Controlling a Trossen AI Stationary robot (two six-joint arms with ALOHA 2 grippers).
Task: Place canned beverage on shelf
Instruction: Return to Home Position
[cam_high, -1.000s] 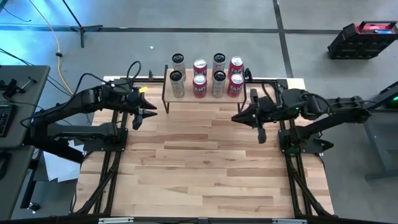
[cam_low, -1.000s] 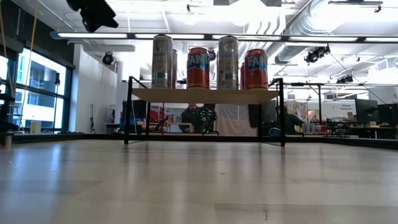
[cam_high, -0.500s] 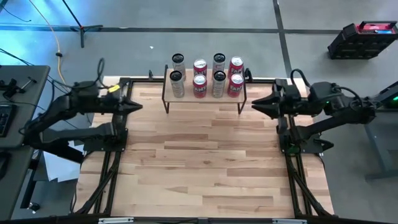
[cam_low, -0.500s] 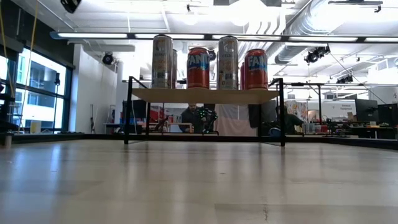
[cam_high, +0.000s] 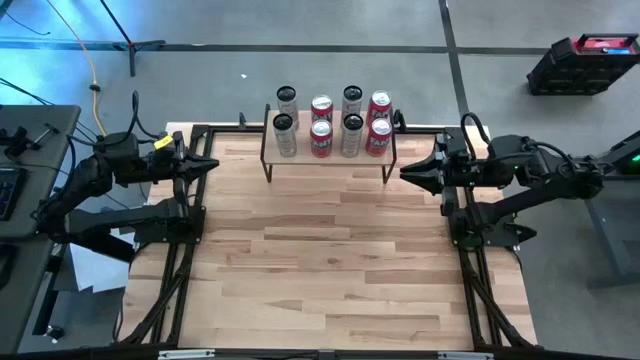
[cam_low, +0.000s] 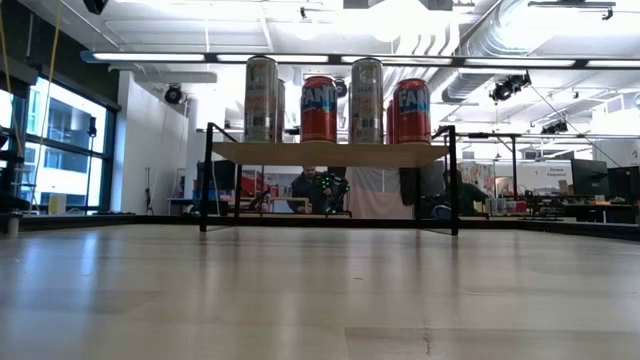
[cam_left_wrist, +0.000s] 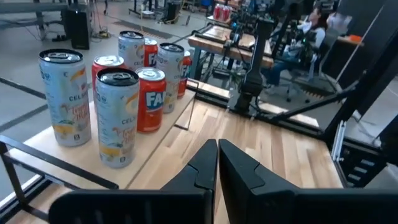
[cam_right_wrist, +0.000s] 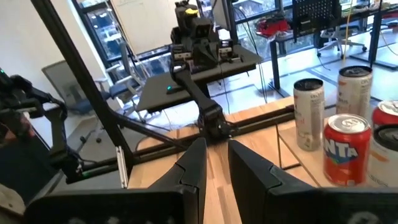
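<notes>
The shelf (cam_high: 330, 157) stands at the middle of the table's far edge, its light plank (cam_low: 330, 153) on thin black legs. Several cans stand upright on it in two rows, silver ones (cam_high: 285, 133) alternating with red ones (cam_high: 321, 137). They also show in the left wrist view (cam_left_wrist: 117, 118) and the right wrist view (cam_right_wrist: 347, 149). My left gripper (cam_high: 210, 165) (cam_left_wrist: 217, 152) hovers shut and empty left of the shelf, pointing at it. My right gripper (cam_high: 405, 173) (cam_right_wrist: 216, 152) hovers to the shelf's right with a narrow gap between its fingers, which hold nothing.
The bare wooden tabletop (cam_high: 330, 260) stretches from the shelf to the near edge. The arms' black mounting frames (cam_high: 170, 250) (cam_high: 480, 260) run along its left and right sides. A person (cam_low: 315, 188) sits at a desk in the room beyond the shelf.
Both grippers have drawn back from the shelf toward their own sides of the table, the left toward the left edge and slightly up, the right toward the right edge. The left gripper's fingers, spread a second ago, have shut. The cans have not moved.
</notes>
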